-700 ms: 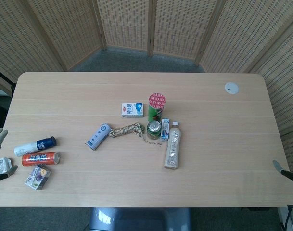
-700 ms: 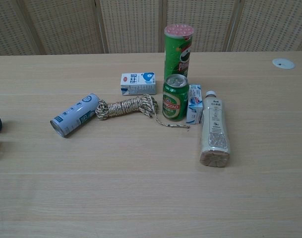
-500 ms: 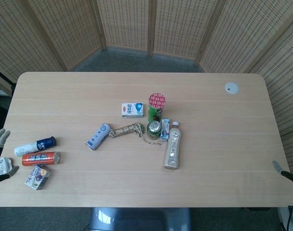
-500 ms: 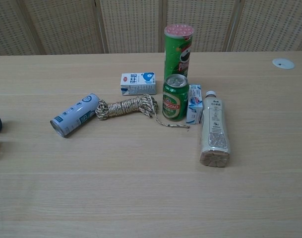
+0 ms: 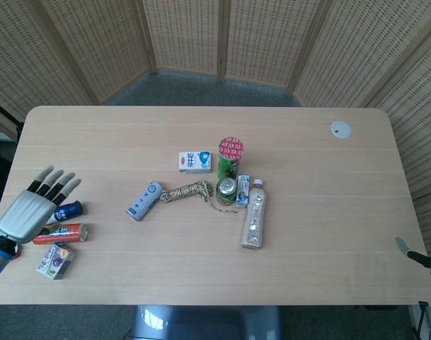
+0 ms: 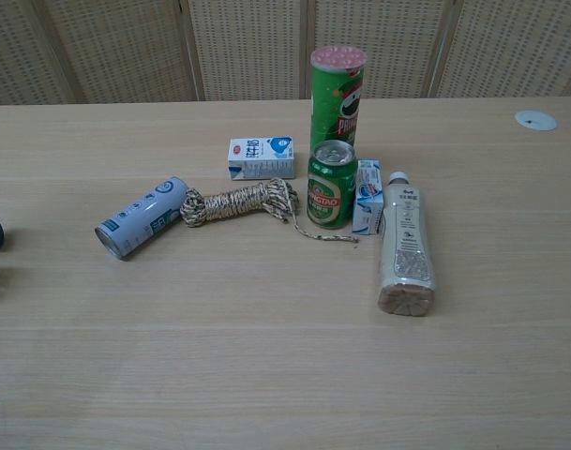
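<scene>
Both hands sit at table point(image 5: 321, 234) edges; left hand point(image 5: 32, 209) fingers spread, right hand point(image 5: 413, 253) unclear.

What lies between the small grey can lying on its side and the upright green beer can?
A bundle of coiled rope lies between the grey can and the green beer can, in both views.

Matt pale wood table point(image 5: 328, 212), rough braided rope point(image 6: 236, 201), glossy metal green can point(image 6: 331, 184), smooth grey plastic left robot hand point(image 5: 31, 209)
</scene>
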Tool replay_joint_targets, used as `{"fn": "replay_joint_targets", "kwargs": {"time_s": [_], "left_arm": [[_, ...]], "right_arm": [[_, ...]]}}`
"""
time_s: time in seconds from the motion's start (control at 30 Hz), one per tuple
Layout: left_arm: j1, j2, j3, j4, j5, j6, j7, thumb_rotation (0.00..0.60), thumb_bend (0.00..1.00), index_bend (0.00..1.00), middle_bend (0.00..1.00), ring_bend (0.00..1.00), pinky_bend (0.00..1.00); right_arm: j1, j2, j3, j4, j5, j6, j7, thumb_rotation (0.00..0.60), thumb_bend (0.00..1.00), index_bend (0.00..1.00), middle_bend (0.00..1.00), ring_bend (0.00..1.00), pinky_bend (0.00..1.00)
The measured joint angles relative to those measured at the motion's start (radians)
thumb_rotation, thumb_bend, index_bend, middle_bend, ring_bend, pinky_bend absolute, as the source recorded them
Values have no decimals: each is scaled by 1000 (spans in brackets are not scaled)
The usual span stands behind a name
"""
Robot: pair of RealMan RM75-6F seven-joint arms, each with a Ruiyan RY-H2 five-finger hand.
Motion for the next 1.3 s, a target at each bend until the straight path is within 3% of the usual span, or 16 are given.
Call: {"fn": "replay_joint_targets", "kwargs": {"time_s": [0.27, 0.6, 0.8, 1.3], "left_arm": [[-181, -110, 3, 145, 71, -184, 60, 600, 0, 0, 0, 0, 0], [-266, -227, -10, 221, 35, -305, 214, 600, 0, 0, 0, 0, 0], [-323, -331, -2, 333, 58, -301, 287, 600, 0, 0, 0, 0, 0], [-365, -545, 95, 623, 132, -181, 225, 600, 0, 0, 0, 0, 0]], "right_arm": [[5, -5, 3, 8, 18, -12, -7, 572, 0, 0, 0, 0, 0], [11, -4, 6, 28, 34, -32, 11, 572, 0, 0, 0, 0, 0], [10, 6, 13, 34, 49, -45, 46, 570, 0, 0, 0, 0, 0], [7, 33, 17, 32, 59, -68, 105, 570, 0, 0, 0, 0, 0]]}}
